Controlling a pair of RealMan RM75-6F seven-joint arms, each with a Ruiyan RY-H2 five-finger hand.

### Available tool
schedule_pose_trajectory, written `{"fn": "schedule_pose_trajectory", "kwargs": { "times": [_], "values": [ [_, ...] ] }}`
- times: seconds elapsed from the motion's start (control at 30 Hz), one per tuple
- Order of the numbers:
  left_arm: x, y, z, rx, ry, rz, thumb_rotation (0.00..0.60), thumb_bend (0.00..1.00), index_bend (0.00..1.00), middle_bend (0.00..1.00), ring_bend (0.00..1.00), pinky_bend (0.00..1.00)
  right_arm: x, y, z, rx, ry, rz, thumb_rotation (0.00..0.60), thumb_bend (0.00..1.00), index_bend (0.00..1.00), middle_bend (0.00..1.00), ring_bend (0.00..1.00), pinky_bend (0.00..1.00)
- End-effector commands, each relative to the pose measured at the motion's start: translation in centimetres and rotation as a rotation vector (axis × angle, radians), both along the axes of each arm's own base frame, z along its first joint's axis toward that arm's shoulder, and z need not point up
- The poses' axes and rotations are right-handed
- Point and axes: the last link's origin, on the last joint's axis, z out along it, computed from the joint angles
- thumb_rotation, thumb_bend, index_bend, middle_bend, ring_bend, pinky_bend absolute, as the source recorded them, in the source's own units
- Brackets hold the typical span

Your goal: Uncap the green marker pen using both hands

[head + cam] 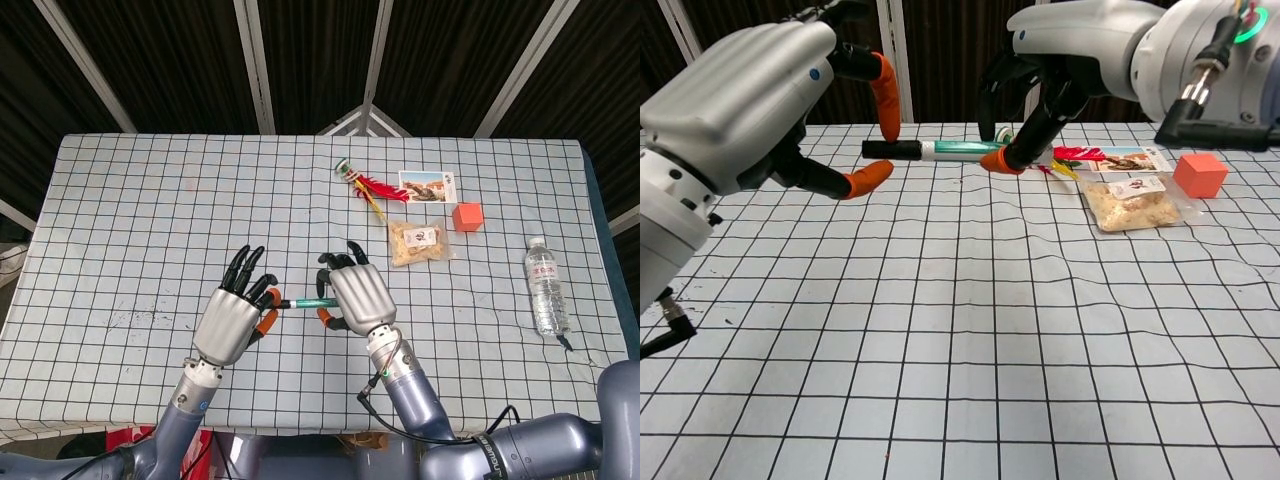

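A table under a white cloth with a black grid; beyond its far edge, dark panels crossed by pale bars.

Bright, even light; sharp frames, faint shadows.

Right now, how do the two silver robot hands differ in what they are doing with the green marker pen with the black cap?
The right hand pinches the green marker pen by its green barrel and holds it level above the checked tablecloth; the left hand pinches the black cap. The right hand's fingers are curled around the barrel; the left hand's orange-tipped fingers are closed on the black cap. Both are raised off the table.
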Motion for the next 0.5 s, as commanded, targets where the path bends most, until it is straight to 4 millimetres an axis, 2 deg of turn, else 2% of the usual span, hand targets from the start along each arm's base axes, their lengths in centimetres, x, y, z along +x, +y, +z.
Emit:
{"fn": "schedule_pose_trajectory", "kwargs": {
  "times": [0.03,0.5],
  "values": [
    [-0.01,0.08,0.05,0.007,-0.005,-0.001,0.600,0.42,0.56,0.39,0.02,0.06,0.00,-0.01,0.00,0.000,0.001,0.001,0.600,0.62,0.77,0.25,0.25,0.08],
    [-0.33,0.31,0.32,0.021,-0.017,0.003,0.600,0.42,0.56,0.39,0.02,0.06,0.21,0.03,-0.30,0.006,0.005,0.010,0.600,0.61,0.77,0.25,0.25,0.08]
  ]
}}
